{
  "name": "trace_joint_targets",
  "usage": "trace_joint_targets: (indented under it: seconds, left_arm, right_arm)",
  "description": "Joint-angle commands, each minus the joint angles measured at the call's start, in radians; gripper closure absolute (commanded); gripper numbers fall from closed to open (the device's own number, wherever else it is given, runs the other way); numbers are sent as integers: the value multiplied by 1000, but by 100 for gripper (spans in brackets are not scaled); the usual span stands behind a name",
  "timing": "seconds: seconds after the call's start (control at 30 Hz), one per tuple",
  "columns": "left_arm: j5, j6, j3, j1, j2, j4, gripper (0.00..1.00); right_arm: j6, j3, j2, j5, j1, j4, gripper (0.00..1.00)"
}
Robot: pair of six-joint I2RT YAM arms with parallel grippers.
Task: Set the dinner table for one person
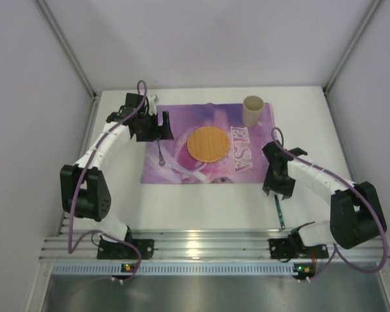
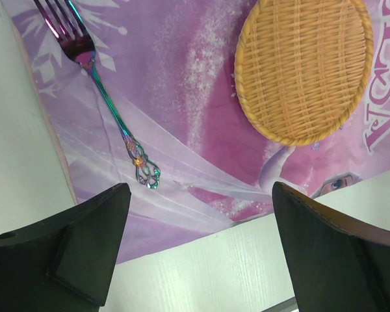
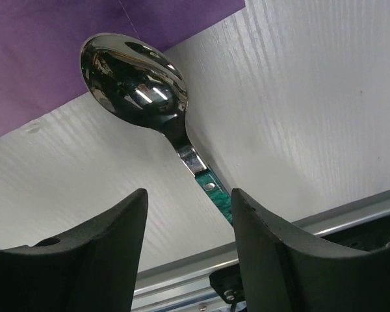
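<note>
**Entry: place setting for one, partly laid.**

- **Dinner table (image 1: 201,201):** a white top. It is closed in by walls at the left, right and far sides, and bounded by a ribbed rail (image 1: 195,247) at the near edge. A purple placemat (image 1: 182,166) is carried at its centre.
- **Laid on the placemat:** a woven plate (image 1: 208,144) at the middle, a fork (image 1: 161,156) to its left, and a cup (image 1: 252,110) at the far right corner.
- **Outstanding:** a spoon (image 3: 133,75). It is laid mostly on bare table by the placemat's near right corner, with the bowl partly on the cloth and the green handle toward the rail.
- **Left gripper (image 2: 200,188):** the jaws are spread wide with nothing between them. It is held above the placemat's left part, near the fork.
- **Right gripper (image 3: 188,195):** the jaws are set part-way apart astride the spoon's neck. A gap is seen on one side of the handle, so no pinch is made yet.
- **Step judged in hand:** pick-up of the spoon.
- **Next move:** the jaws are to be closed squarely across the thin handle. A low lift is then called for, and a short carry to the strip right of the plate.
- **Room:** the rail is close behind the handle's end, so little room is left for backing off. The strip right of the plate bears only lettering. The cup is set farther back on that side, and the left arm is well apart.
</note>
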Motion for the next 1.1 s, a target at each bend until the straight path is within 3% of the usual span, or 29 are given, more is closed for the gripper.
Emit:
trace_joint_targets:
  seconds: [0.0, 0.2, 0.33, 0.5, 0.57, 0.67, 0.77, 0.9, 1.07]
  left_arm:
    - [25, -13, -37, -1, -64, 6, 5]
    - [31, -14, -62, -1, -77, 15, 5]
    - [30, -11, -53, -3, -69, 14, 5]
    - [22, -11, -60, -7, -74, 8, 6]
    - [19, -11, -63, -9, -74, 3, 6]
    - [16, -7, -59, -12, -75, -6, 6]
    - [1, -4, -56, -12, -80, -15, 6]
    - [11, -19, -68, -12, -90, -15, 3]
    - [22, -51, -70, -12, -92, -6, 2]
  right_arm:
    - [50, -10, -13, 41, 2, 2, 45]
    - [50, -155, 51, -46, -12, 143, 53]
    - [47, -162, 60, -14, -7, 179, 58]
    - [38, -171, 45, -9, 1, 202, 83]
    - [35, -166, 56, -14, 2, 205, 100]
    - [24, -143, 70, -51, 4, 150, 100]
    - [19, -93, -13, -48, 24, 38, 100]
    - [-14, 134, -160, 13, 27, -111, 100]
    - [-146, 456, -49, 28, 27, -107, 100]
